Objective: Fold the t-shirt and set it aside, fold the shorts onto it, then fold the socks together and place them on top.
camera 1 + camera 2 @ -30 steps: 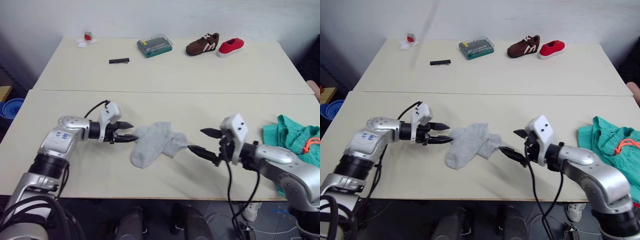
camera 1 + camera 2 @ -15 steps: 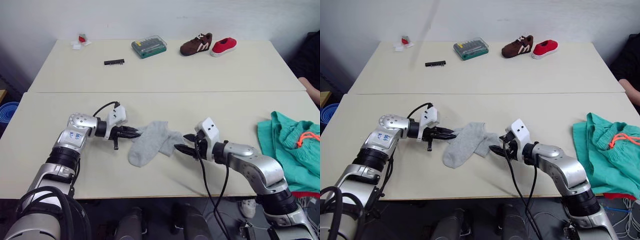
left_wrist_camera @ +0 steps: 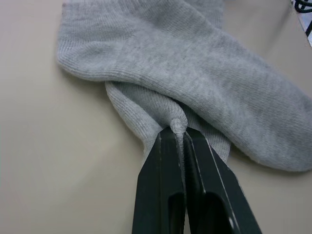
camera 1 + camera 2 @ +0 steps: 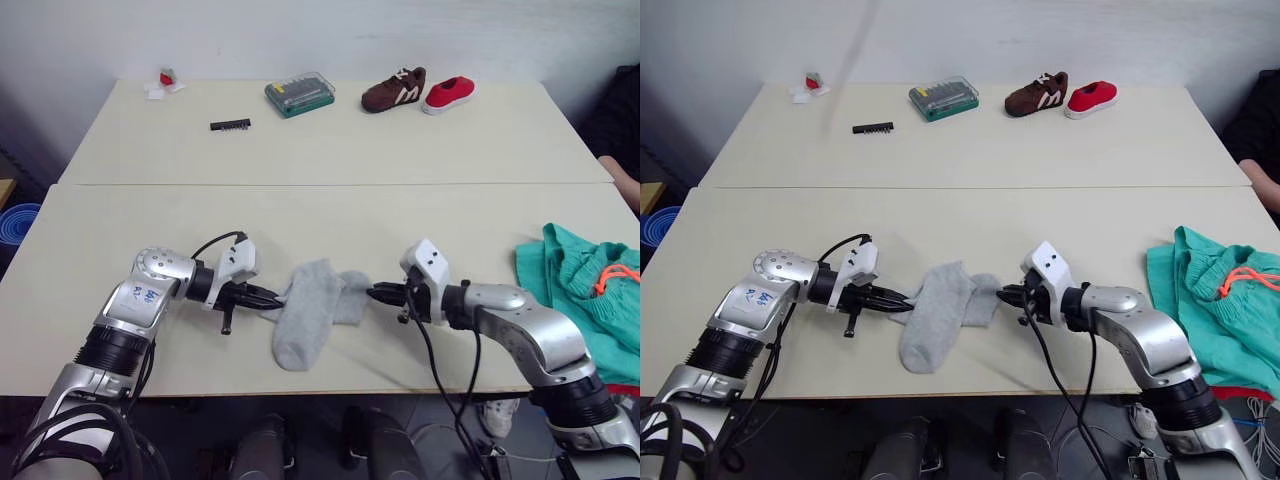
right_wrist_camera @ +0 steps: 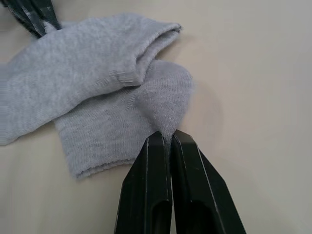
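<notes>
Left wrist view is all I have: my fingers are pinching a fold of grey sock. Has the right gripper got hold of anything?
Observer: Yes, the right gripper is shut on the opposite edge of the socks.
Operator: Where are the shorts?
Observer: The shorts lie at the table's right edge, apart from both grippers.
Operator: And the t-shirt?
Observer: A strip of red cloth peeks out under the shorts' near edge; more I cannot tell.
</notes>
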`<state>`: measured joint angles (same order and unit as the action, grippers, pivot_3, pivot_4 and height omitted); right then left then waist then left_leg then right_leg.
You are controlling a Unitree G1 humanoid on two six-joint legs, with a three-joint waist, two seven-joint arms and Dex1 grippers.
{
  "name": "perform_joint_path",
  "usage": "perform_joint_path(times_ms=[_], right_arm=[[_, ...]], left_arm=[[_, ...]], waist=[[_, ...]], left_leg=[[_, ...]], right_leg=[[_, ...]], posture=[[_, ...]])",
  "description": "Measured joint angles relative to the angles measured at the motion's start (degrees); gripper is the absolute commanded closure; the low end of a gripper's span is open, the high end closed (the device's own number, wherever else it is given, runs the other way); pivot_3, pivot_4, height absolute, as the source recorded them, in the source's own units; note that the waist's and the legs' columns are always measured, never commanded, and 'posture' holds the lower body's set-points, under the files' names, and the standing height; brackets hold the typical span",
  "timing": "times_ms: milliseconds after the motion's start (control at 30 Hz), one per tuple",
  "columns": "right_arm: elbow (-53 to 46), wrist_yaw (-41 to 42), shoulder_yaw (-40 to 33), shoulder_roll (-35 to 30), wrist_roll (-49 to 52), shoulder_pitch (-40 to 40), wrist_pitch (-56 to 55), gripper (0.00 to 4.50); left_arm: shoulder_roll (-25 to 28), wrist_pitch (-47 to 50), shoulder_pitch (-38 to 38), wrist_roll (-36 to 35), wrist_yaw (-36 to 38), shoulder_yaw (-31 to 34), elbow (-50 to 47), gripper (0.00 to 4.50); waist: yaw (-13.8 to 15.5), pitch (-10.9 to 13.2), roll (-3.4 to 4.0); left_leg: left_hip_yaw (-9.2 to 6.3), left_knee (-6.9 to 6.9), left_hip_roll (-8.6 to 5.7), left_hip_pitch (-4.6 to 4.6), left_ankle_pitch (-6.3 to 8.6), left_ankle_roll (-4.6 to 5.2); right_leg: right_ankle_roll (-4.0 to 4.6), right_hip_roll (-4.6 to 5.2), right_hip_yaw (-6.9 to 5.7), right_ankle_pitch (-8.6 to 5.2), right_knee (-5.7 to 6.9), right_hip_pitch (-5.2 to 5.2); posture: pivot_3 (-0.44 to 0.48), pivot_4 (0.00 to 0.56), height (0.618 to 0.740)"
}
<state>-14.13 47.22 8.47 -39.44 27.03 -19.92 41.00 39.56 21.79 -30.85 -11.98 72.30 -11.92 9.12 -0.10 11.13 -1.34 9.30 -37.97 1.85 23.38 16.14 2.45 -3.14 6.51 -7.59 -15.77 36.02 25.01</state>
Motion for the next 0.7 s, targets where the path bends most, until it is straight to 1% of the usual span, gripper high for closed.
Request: perform_joint_path(times_ms=[67,200,233,300,333,400,467,567,667,700], right_arm=[[-0.04,2.41,-0.02,-1.57,-0.01,0.38,-0.82,4.45],[-0.24,2.32,0.02,-1.45,-0.15,0.53,-0.35,4.45],[-0.24,2.02,0.02,-1.29,-0.18,0.64,-0.07,4.24],[-0.24,0.94,-0.02,-0.56,-0.43,0.99,0.68,3.78],[-0.24,0.47,-0.03,-0.36,-0.46,1.19,1.06,3.46],[-0.27,-0.42,-0.37,-0.29,-0.46,1.45,1.83,2.77],[-1.55,-0.57,-2.15,-0.66,-0.22,2.12,2.17,2.03],[-4.94,0.45,-5.49,-3.88,0.71,2.64,2.48,1.01],[-8.92,3.59,-6.92,-7.04,0.75,2.46,-0.72,0.96],[-9.88,4.84,-6.68,-7.83,0.21,2.24,-2.58,0.96]], left_arm=[[0.01,1.32,0.96,-0.12,-1.19,0.56,-1.44,4.5],[-0.01,3.42,2.14,-0.11,-3.71,0.89,-4.21,4.5],[-0.01,3.76,2.22,-0.14,-4.05,0.92,-4.32,4.5],[-0.02,4.92,2.61,-0.46,-5.05,1.53,-5.03,4.01],[-0.01,5.52,2.73,-0.66,-5.46,1.94,-5.35,3.81],[0.62,7.19,3.35,-1.46,-6.06,2.91,-6.58,3.15],[2.67,9.86,4.86,-3.16,-5.82,4.65,-8.72,2.5],[7.17,13.23,7.81,-6.51,-4.46,8.78,-13.8,1.59],[9.61,12.08,11.95,-8.25,-3.9,12.22,-19.57,0.59],[9.77,11.9,13.34,-8.98,-3.89,12.82,-21.08,0.59]], waist=[[-0.03,0.0,0.0],[-0.02,0.0,0.0],[-0.02,0.0,0.0],[-0.02,0.0,0.0],[-0.03,0.0,0.0],[-0.03,0.0,0.0],[-0.19,0.02,0.03],[-0.17,0.03,0.05],[-0.08,0.03,0.07],[-0.06,0.03,0.07]], left_leg=[[-0.06,0.0,0.02,-0.11,0.04,0.01],[-0.12,0.0,0.04,-0.15,0.09,-0.04],[-0.12,0.0,0.04,-0.15,0.09,-0.04],[-0.12,0.0,0.04,-0.15,0.09,-0.05],[-0.12,0.0,0.03,-0.15,0.08,-0.05],[-0.13,0.0,0.03,-0.15,0.08,-0.05],[-0.12,0.01,0.06,-0.1,0.1,-0.08],[-0.15,0.03,0.08,-0.11,0.12,-0.12],[-0.16,0.04,0.08,-0.16,0.17,-0.16],[-0.17,0.04,0.09,-0.17,0.19,-0.18]], right_leg=[[0.0,0.0,-0.04,0.0,-0.05,-0.17],[0.0,0.01,-0.05,0.0,-0.04,-0.21],[0.0,0.01,-0.05,0.0,-0.04,-0.22],[0.0,0.02,-0.05,0.0,-0.04,-0.22],[0.0,0.02,-0.05,0.0,-0.03,-0.22],[0.0,0.03,-0.05,0.0,-0.03,-0.22],[0.02,0.02,-0.05,-0.01,-0.03,-0.16],[0.06,0.02,-0.07,-0.03,-0.06,-0.16],[0.06,0.02,-0.06,-0.04,-0.12,-0.22],[0.07,0.02,-0.07,-0.04,-0.14,-0.24]], posture=[[0.0,0.15,0.74],[0.0,0.15,0.74],[0.0,0.15,0.74],[0.0,0.15,0.74],[0.0,0.15,0.74],[0.0,0.15,0.74],[0.0,0.15,0.74],[0.0,0.15,0.74],[0.0,0.15,0.74],[0.0,0.15,0.74]])
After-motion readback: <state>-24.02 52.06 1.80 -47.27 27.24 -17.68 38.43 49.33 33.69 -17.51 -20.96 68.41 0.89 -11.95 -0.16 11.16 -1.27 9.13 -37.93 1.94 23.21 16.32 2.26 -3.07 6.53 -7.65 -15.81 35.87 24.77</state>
